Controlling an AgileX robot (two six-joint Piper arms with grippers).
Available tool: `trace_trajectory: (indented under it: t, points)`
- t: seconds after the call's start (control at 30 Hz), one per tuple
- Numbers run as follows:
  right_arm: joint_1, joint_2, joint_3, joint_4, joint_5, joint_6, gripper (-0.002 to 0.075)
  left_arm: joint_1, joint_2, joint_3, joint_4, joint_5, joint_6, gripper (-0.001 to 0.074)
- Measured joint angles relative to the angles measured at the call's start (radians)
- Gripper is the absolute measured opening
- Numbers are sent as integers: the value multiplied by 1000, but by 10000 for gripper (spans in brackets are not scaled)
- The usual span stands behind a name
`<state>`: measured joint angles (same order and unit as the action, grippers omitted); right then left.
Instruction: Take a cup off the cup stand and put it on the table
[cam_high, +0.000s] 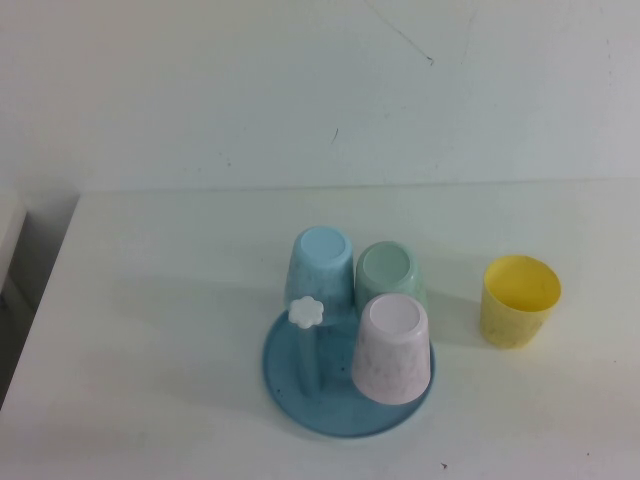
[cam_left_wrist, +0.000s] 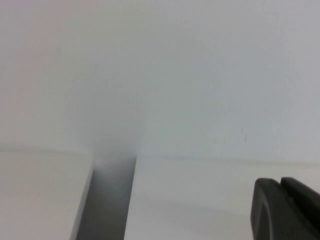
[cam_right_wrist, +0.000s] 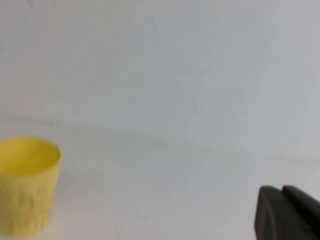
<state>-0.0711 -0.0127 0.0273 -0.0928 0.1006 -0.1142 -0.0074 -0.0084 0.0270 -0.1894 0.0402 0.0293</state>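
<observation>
The sky-blue speckled cup (cam_high: 320, 262) sits upside down on a peg at the back left of the cup stand (cam_high: 300, 390), a round blue tray on the white table (cam_high: 150, 300). A mint-green cup (cam_high: 390, 272) and a pale pink cup (cam_high: 392, 345) also sit upside down on the stand. One bare peg with a white flower knob (cam_high: 306, 312) stands at the front left. Neither arm shows in the high view. My left gripper (cam_left_wrist: 280, 184) is shut and empty, facing the wall and the table's edge. My right gripper (cam_right_wrist: 281, 191) is shut and empty, off to one side of the yellow cup (cam_right_wrist: 27, 185).
The yellow cup (cam_high: 519, 300) stands upright on the table to the right of the stand. A white wall runs behind the table. A gap (cam_left_wrist: 107, 200) shows at the table's left edge beside another white surface.
</observation>
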Motion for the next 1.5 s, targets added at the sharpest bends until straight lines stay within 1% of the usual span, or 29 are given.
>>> trace_trajectory:
  t: [0.17,0.23,0.3,0.4,0.53,0.63,0.7,0.87,1.03,1.1,1.17,1.23,1.33,1.43,1.5]
  points:
    - [0,0,0,-4,-271,0,-3,0,0,0,0,-194,-4,-3]
    - [0,0,0,-4,-346,0,-3,0,0,0,0,-269,-4,-3]
    - [0,0,0,-4,-404,0,-3,0,0,0,0,-302,-4,-3]
    - [0,0,0,-4,-447,0,-3,0,0,0,0,-321,-4,-3]
    - [0,0,0,-4,-458,3,-3,0,0,0,-11,-334,-10,-3]
    - [0,0,0,-4,-455,5,-3,0,0,0,-98,-283,-12,-3]
    - [0,0,-12,-4,-402,7,-3,0,0,-25,-139,-186,-10,-3]
    - [0,0,-151,-4,-101,9,-3,0,16,-166,-159,25,-1,-3]
    - [0,3,-276,-4,217,9,-3,0,144,-356,-153,286,19,-3]
    - [0,29,-310,-4,309,9,-3,0,210,-430,-151,368,25,-3]
    - [0,61,-331,17,369,-9,-3,0,271,-492,-151,444,38,-3]
    - [0,98,-341,78,413,-70,-3,0,347,-563,-163,522,58,-3]
    - [0,166,-349,210,454,-226,-3,0,470,-665,-207,633,130,-3]
    - [0,228,-349,336,464,-367,-3,0,593,-765,-256,685,199,-3]
    - [0,258,-349,371,467,-410,-3,0,682,-828,-297,695,254,-3]
